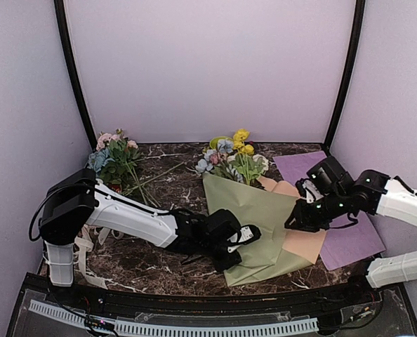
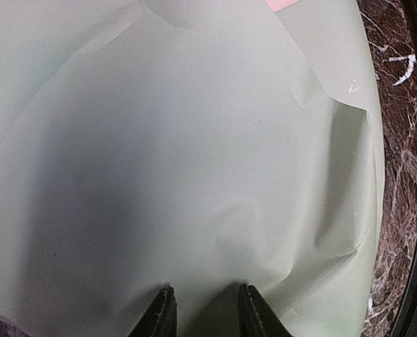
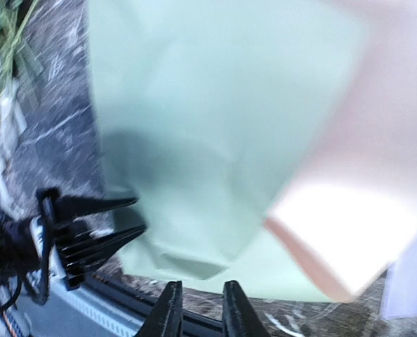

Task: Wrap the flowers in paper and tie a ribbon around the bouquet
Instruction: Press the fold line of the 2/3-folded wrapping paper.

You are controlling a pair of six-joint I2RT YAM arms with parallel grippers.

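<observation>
Under the left gripper (image 2: 205,293), the paper (image 2: 194,140)

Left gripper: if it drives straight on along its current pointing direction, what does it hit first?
The green paper. It fills the left wrist view just ahead of the left gripper, with nothing between. Depth is hard to judge, but contact looks near-immediate.

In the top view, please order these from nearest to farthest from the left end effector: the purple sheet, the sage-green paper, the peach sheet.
1. The sage-green paper: the left end effector sits at its near left edge.
2. The peach sheet: further right, along the green paper's right edge.
3. The purple sheet: farthest, on the far right.
</observation>
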